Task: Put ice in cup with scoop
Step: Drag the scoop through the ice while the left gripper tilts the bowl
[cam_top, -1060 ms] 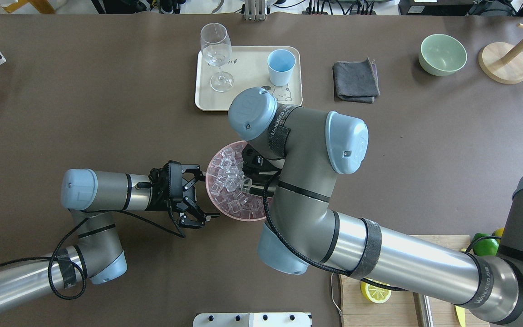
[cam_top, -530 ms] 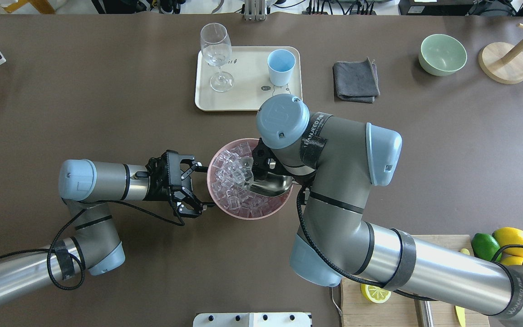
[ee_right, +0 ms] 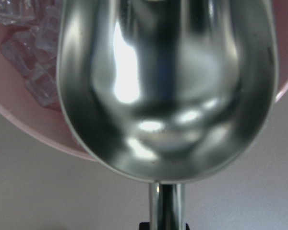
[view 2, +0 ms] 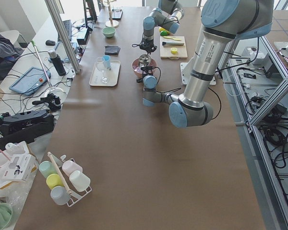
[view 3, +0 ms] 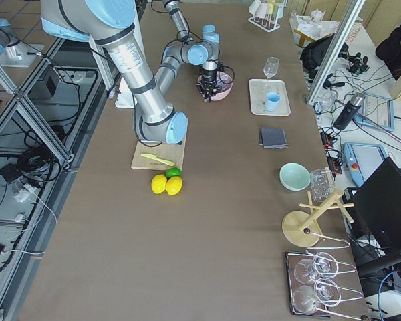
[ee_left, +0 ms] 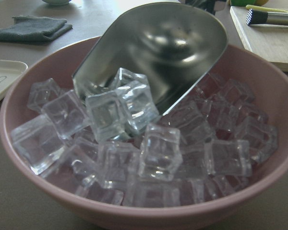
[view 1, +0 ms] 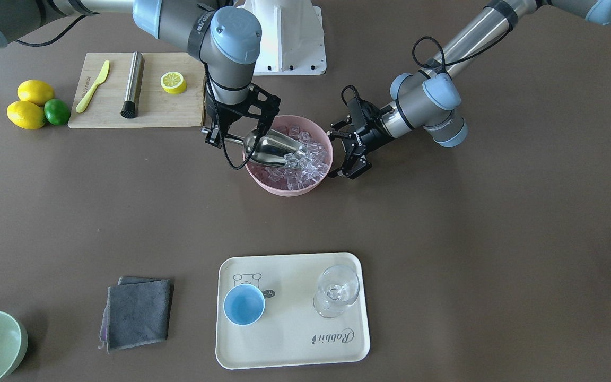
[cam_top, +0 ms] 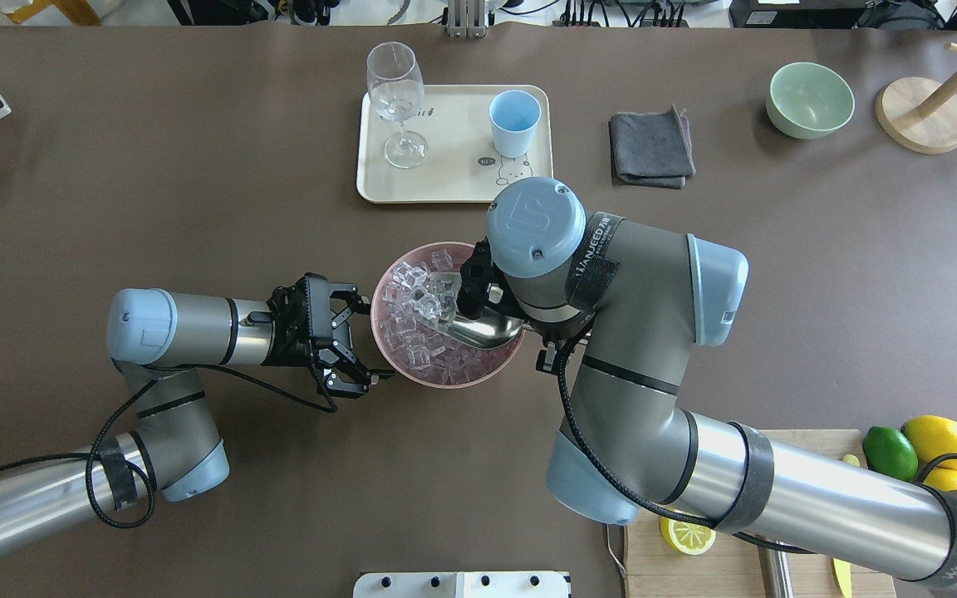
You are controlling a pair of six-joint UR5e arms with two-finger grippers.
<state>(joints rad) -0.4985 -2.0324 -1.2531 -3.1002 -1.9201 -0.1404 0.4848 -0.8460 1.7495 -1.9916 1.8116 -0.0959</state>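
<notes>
A pink bowl full of ice stands mid-table. My right gripper is shut on the handle of the steel scoop. The scoop's trough lies tilted in the bowl, with a few cubes at its mouth. In the overhead view my wrist hides this gripper. My left gripper is open and empty, its fingers spread right beside the bowl's left rim. The light-blue cup stands empty on the cream tray, beyond the bowl.
A wine glass stands on the tray's left part. A grey cloth and a pale green bowl lie to the tray's right. A cutting board holds a steel cylinder, a yellow knife and a lemon half; lemons and a lime lie beside it.
My right arm has swung right and pulled back, and the scoop now shows lying in the ice with cubes at its mouth. The bowl has shifted slightly. The left gripper has barely moved.
</notes>
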